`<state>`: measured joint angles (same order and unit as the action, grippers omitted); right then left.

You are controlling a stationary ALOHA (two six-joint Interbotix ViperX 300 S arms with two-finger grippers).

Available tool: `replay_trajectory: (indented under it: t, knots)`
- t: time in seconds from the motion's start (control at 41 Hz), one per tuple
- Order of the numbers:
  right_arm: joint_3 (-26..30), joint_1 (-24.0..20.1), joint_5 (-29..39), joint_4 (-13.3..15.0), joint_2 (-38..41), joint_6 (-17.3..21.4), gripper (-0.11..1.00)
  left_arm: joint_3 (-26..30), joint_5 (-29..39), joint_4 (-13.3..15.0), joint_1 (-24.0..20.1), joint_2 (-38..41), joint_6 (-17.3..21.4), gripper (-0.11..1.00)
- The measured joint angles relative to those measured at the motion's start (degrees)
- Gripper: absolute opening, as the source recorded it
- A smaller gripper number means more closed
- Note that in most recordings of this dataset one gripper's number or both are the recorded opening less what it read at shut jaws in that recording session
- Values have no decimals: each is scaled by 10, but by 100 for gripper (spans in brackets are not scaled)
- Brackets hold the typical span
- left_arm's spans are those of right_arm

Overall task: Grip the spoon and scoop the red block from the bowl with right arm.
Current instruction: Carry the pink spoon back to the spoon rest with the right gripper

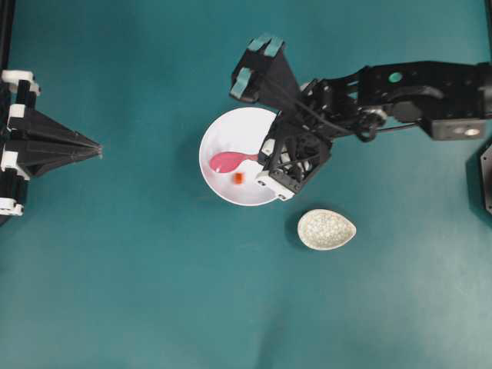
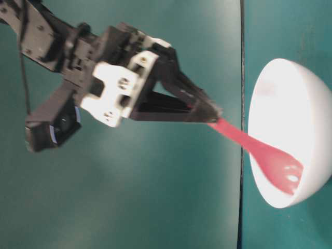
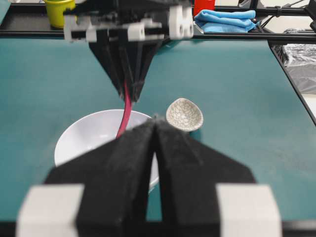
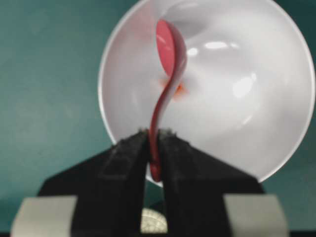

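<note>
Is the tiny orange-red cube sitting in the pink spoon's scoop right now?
No: in the overhead view the tiny orange-red cube lies on the floor of the large white bowl, just beside the glossy pink spoon.

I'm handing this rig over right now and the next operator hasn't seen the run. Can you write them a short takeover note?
Right hand: shut on the handle of the spoon, scoop inside the bowl.
Left hand: shut, holding nothing, parked at the left table edge.
Red block: on the bowl's floor beside the scoop, not in it.
Speckled dish: on the table next to the bowl.
Done: spoon gripped.
Left: slide the scoop under the block and lift it out.
</note>
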<state>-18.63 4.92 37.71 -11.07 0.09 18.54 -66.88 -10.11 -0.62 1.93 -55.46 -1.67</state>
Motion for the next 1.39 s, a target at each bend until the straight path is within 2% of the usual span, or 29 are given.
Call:
replay_trajectory:
  t: [0.195, 0.293, 0.512, 0.561, 0.756, 0.951, 1.122, 1.244, 1.39]
  knots:
    - [-36, -1, 4, 0, -43, 15, 11, 0, 0, 0, 0, 0, 0, 0]
    - [-60, -1, 12, 0, -77, 34, 11, 0, 0, -1, 0, 0, 0, 0]
    - [-125, -3, 31, -4, -173, 107, 11, 0, 0, 0, 0, 0, 0, 0]
    - [-148, -7, 32, -7, -201, 134, 11, 0, 0, 0, 0, 0, 0, 0]
    - [-215, -54, 21, -10, -277, 217, 11, 0, -2, 0, -1, 0, 0, 0]
    - [-266, -120, -37, -10, -281, 277, 11, 0, -8, 0, 0, 0, 0, 0]
    - [-283, -154, -70, -9, -243, 287, 11, 0, -15, -1, 0, 0, 0, 0]
    - [-286, -159, -72, -5, -220, 287, 11, 0, -18, 0, 0, 2, -5, 0]
    - [-287, -160, -73, 12, -213, 287, 11, 0, -20, -1, 0, 6, -9, 0]
